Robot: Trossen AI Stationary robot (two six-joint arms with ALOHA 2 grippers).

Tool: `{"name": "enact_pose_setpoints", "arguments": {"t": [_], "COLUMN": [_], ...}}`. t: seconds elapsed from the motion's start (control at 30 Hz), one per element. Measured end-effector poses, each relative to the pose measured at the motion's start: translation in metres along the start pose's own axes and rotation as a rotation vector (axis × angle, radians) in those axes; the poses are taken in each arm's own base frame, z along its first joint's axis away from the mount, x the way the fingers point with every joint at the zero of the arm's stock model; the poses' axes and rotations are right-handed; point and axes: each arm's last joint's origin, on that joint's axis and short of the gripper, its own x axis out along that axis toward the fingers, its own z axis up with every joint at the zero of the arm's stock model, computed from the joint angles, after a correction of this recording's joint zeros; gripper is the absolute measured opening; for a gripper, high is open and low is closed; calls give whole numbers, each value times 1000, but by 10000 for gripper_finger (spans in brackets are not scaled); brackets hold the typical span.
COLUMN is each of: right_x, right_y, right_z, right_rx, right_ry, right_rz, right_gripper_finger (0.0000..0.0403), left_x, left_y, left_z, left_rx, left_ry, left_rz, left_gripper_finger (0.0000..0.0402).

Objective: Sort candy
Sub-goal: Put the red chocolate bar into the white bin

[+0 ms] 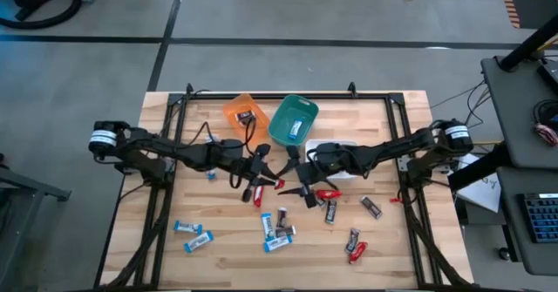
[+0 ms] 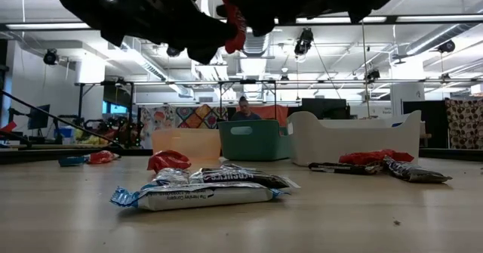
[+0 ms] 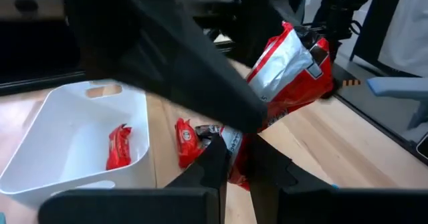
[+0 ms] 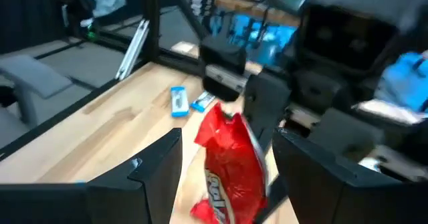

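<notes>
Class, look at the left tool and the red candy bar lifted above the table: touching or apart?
Touching. The left wrist view shows the left tool shut on the red candy bar, its wrapper pinched between the dark fingers; the low view shows it lifted clear.

- High view: even, fairly bright overhead light; the wooden table shows soft, short shadows under the arms at mid-frame and no strong glare.
- Low view: ceiling strip lights glow across the upper frame, so the arms at the top read as near-black silhouettes; nearest candy bars are sharp, the room behind softer.
- Left wrist view: dark blurred fingers fill the frame's top and bottom; red wrapper shows white glare.
- Right wrist view: motion-blurred throughout, most at the upper right.
</notes>
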Motion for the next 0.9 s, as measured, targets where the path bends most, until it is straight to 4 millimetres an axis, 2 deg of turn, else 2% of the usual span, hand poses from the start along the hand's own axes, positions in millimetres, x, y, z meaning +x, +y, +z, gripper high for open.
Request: {"name": "enact_pose_setpoints", "arguments": {"t": [0.17, 0.37, 0.5, 0.73, 0.8, 0.9], "right_x": [13, 18, 18, 16, 16, 16], "right_y": [-3, -4, -4, -4, -4, -4], "right_z": [3, 6, 7, 7, 7, 7], "right_rx": [7, 13, 15, -2, -7, -2], "right_ry": [28, 36, 45, 42, 39, 39], "right_rz": [48, 96, 102, 100, 109, 111], "right_gripper_finger": [221, 207, 159, 43, 26, 27], "left_x": [3, 3, 3, 3, 3, 3], "left_y": [0, -1, -2, -2, -2, -2], "left_z": [2, 0, 0, 0, 0, -1], "left_rx": [3, 0, 2, 10, 5, 0], "left_ry": [-3, 9, 11, 7, 7, 17], "left_rz": [-28, -73, -87, -102, -103, -104], "left_gripper_finger": [22, 22, 22, 22, 22, 31]}}
